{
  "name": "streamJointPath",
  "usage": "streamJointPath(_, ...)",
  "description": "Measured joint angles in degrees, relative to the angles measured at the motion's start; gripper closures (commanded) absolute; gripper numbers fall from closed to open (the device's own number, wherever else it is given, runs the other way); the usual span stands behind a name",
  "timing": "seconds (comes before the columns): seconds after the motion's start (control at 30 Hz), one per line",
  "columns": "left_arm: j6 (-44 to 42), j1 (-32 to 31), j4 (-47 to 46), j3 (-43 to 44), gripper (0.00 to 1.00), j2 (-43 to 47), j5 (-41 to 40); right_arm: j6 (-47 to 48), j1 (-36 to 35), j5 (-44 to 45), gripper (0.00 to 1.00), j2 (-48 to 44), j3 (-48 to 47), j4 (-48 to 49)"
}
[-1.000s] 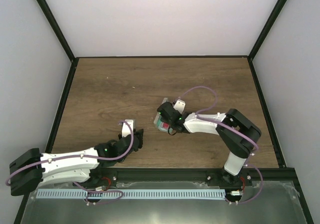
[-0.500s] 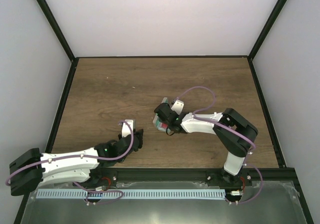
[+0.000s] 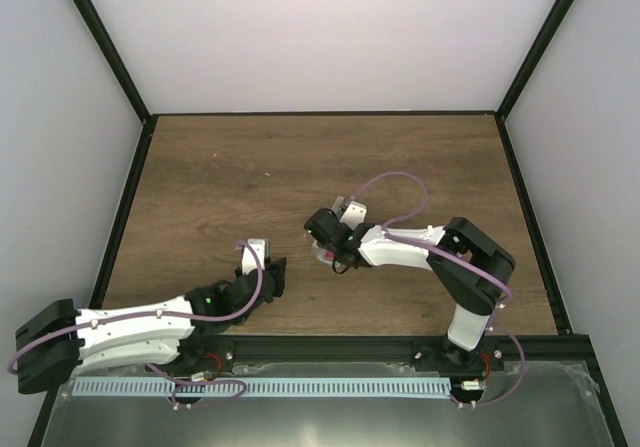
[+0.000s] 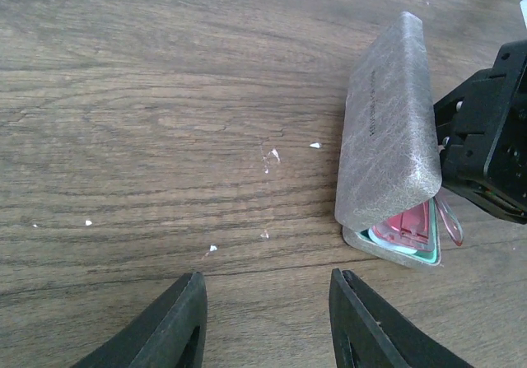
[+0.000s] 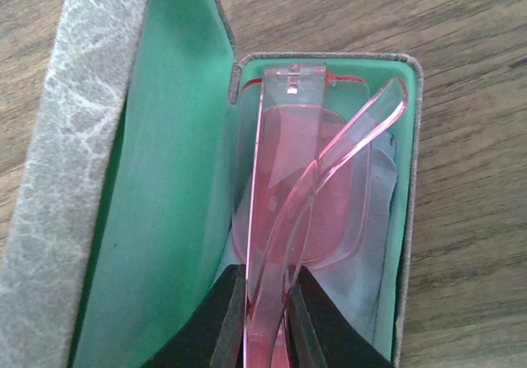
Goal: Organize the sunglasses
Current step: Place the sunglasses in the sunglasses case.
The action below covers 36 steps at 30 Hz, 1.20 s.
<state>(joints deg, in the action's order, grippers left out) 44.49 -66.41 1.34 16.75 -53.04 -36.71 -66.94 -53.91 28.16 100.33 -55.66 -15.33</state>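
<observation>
REMOTE DESK: My right gripper (image 5: 265, 306) is pinched almost closed on one slender arm of the red sunglasses (image 5: 300, 211). Its two dark fingers (image 5: 224, 323) squeeze the translucent strip at the bottom centre of the right wrist view. The glasses lie in the base of the grey case (image 5: 70, 154), lenses resting over a pale blue cloth (image 5: 380, 220). Their second arm slants toward the upper right corner of the base. The green-lined lid (image 5: 165, 162) stands open along the left of that frame, and the wooden table (image 5: 469, 80) shows at the right.

In the left wrist view, my left gripper (image 4: 265, 281) hangs partly open over bare wood at the bottom centre, holding nothing. The case sits at the right of that frame, lid tilted over the base, with a red lens showing in the gap. From overhead, the case is near the middle of the frame, and the left gripper is well apart from it toward the lower left.
</observation>
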Motion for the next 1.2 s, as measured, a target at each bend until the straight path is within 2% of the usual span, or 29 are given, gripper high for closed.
streamJointPath(0.3,-0.2,0.0,0.0,-0.8,0.57,1.2,0.8,-0.9,-0.2,0.5,0.91,0.0,1.0,-0.7)
streamJointPath(0.47,-0.4,0.0,0.0,-0.8,0.57,1.8,0.8,-1.9,-0.2,0.5,0.73,0.0,1.1,-0.4)
streamJointPath(0.63,-0.4,0.0,0.0,-0.9,0.57,2.2,0.9,-2.2,-0.2,0.5,0.7,0.0,1.2,-0.3)
streamJointPath(0.83,-0.4,0.0,0.0,-0.9,0.57,2.2,0.9,-2.1,-0.2,0.7,0.69,-1.9,3.6,0.1)
streamJointPath(1.1,-0.4,0.0,0.0,-0.9,0.57,2.0,0.9,1.1,-0.9,0.1,0.7,-10.8,10.2,5.6)
streamJointPath(1.2,-0.4,0.0,0.0,-0.9,0.57,2.0,0.9,3.6,-1.1,-1.8,0.84,-13.4,14.6,11.2)
